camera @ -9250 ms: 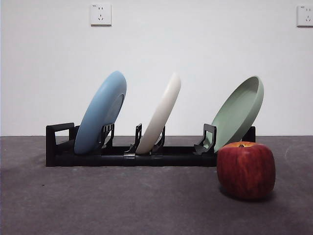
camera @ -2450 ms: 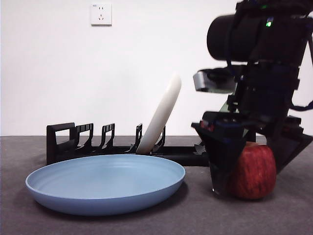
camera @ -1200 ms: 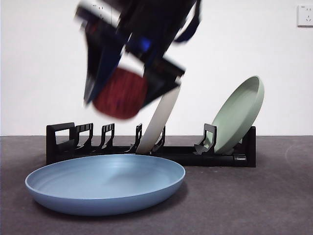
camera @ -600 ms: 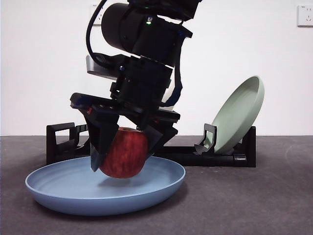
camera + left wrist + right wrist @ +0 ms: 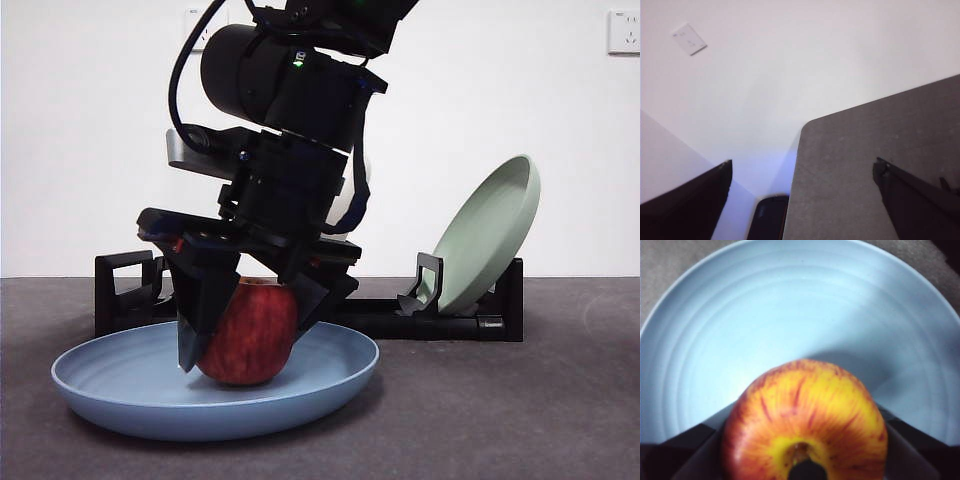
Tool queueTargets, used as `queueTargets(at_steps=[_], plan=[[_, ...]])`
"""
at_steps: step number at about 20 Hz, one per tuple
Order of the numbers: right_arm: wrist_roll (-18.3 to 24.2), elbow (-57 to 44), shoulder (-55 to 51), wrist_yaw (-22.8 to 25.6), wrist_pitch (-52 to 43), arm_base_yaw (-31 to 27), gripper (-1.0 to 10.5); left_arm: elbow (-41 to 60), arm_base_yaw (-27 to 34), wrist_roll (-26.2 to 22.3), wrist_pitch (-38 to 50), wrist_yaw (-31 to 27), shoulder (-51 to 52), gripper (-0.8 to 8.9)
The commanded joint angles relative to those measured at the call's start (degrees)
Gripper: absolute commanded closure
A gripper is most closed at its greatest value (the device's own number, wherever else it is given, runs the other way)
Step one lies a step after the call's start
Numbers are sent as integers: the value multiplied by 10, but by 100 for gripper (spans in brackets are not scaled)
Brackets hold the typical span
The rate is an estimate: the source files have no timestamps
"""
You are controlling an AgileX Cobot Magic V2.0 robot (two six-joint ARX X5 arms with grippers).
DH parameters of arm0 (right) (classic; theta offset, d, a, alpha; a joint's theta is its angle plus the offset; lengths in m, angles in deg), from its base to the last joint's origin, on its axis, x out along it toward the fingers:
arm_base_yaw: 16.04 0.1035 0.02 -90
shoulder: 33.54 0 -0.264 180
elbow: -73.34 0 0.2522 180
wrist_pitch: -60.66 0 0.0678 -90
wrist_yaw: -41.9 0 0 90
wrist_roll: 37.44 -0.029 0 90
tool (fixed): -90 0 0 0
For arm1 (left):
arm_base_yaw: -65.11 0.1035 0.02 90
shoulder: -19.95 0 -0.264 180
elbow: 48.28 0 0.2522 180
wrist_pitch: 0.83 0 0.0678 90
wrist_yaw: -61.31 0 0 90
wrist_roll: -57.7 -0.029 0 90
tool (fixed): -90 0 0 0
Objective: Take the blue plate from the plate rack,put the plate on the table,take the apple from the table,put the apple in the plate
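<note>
Against the white wall, on the grey counter [image 5: 520,420], the blue plate [image 5: 120,390] lies flat before the plate rack [image 5: 120,295]. The right gripper [image 5: 245,335] has its jaws closed around the apple [image 5: 250,335], which seems to touch the plate's floor. The left gripper [image 5: 802,172] hangs elsewhere, jaws spread, empty.

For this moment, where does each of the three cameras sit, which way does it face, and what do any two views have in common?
Front view: low, at table height, looking level across the table at the plate rack; the right gripper and its arm show, coming from above.
Left wrist view: on the left arm, facing a table corner and white wall; the left gripper shows, jaws apart, holding nothing.
Right wrist view: on the right arm, looking down; its jaws flank the apple.
Shared: front and right wrist views both show the apple over the blue plate.
</note>
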Motion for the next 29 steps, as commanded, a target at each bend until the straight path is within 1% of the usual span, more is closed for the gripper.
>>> queueTargets(at_steps=[1,6,8,9,10,14,16,20,21,23,24,25,27,29], plan=[[2,1,7,-2,0,2,401,0,2,11,-2,8,1,343],[0,1,5,-2,0,2,402,0,2,14,-8,9,1,343],[-6,2,-7,-2,0,-1,406,0,2,26,-10,11,1,343],[-11,3,-18,-1,1,-2,406,0,2,26,-12,28,-1,343],[-15,3,-36,-1,4,-5,407,0,2,27,-16,63,-1,343],[-14,3,-141,0,41,-9,410,0,2,25,-35,278,-9,343],[-12,3,-207,1,68,-14,411,0,2,20,-38,358,-17,343],[-8,3,-341,3,129,-29,414,0,2,17,-40,488,-43,343],[-8,3,-371,3,141,-34,415,0,2,9,-40,511,-50,344],[-8,3,-426,3,157,-43,419,1,2,8,-40,530,-61,363],[-8,3,-449,4,164,-50,481,1,2,7,-40,532,-66,446],[-6,3,-471,4,170,-58,616,1,2,7,-40,532,-68,574],[17,3,-505,5,186,-71,939,1,2,-3,-40,532,-70,838],[29,3,-522,5,196,-81,956,1,1,-8,-42,532,-70,822]])
